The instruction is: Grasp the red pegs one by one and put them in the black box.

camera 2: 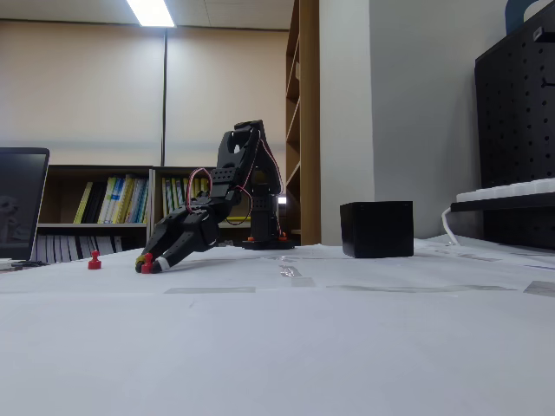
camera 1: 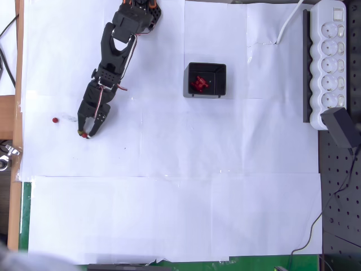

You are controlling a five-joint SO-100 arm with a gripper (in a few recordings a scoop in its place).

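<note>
White paper covers my table. At left of the overhead view my gripper [camera 1: 86,133] sits low, fingers nearly closed around a red peg [camera 1: 83,134]; firm grip unconfirmed. I'd squeeze, lift straight, then swing right to the black box [camera 1: 205,80].
</note>
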